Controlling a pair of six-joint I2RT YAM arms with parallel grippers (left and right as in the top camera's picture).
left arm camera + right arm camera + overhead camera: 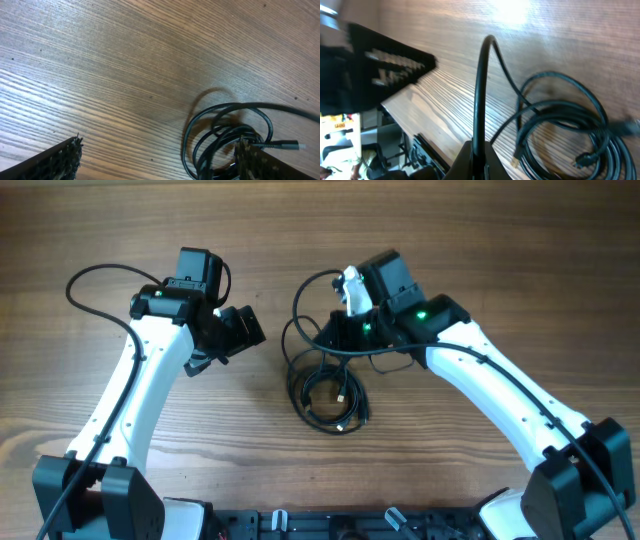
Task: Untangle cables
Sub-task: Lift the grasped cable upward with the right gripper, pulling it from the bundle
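Note:
The cables (330, 395) lie as a tangled bundle of thin black loops on the wooden table, between the two arms. My right gripper (335, 332) stands at the bundle's far edge. In the right wrist view it (477, 162) is shut on one strand (480, 90), which rises from the jaws and arches over to the coil (570, 130). Two plug ends (516, 160) show in that coil. My left gripper (245, 335) is open to the left of the bundle, apart from it. In its own view the left gripper (160, 165) holds nothing, and the coil (225, 135) lies by its right finger (265, 162).
The wooden table (320, 220) shows in all views. The left arm's gripper (380, 70) shows dark at the top left of the right wrist view. A dark rail (330, 525) runs along the table's near edge between the arm bases.

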